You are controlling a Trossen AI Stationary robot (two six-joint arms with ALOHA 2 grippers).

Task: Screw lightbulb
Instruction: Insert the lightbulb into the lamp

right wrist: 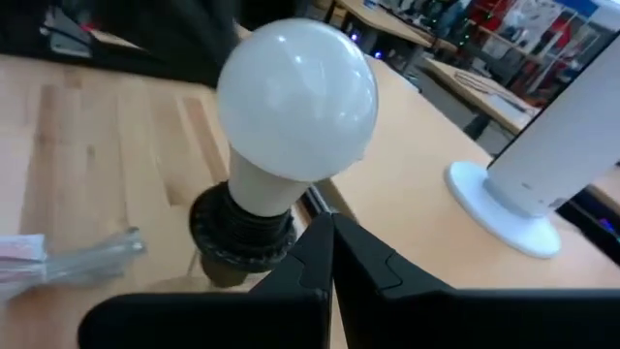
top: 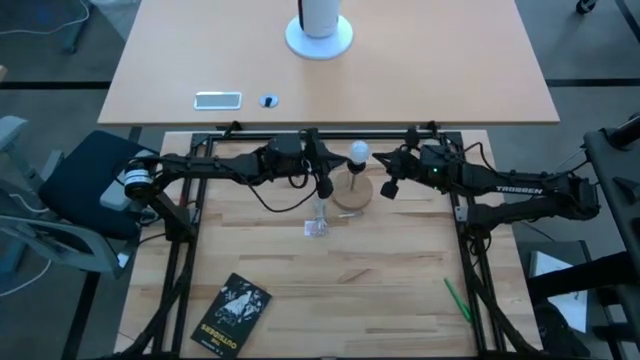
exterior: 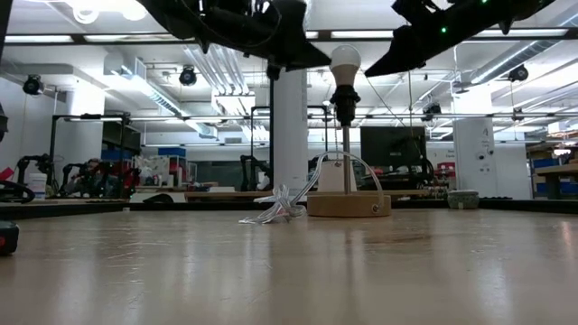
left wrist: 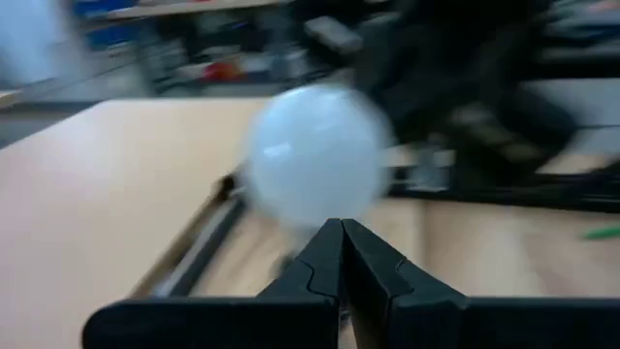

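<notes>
— Where the lightbulb sits, is it on the stand or loose?

— On the stand: the smooth frosted white globe tops a ribbed black socket on a thin post, rising from a round pale wooden base near the middle of the worktop's far edge.

— And the arms?

— Both hang just beside the bulb, apart from it. The left gripper has its dark fingers pressed together, holding nothing. The right gripper is likewise pinched closed and empty.

— Anything else lying about?

— A bundled clear lamp cord beside the base, a black booklet at the near left corner, a green stick toward the right edge.
</notes>
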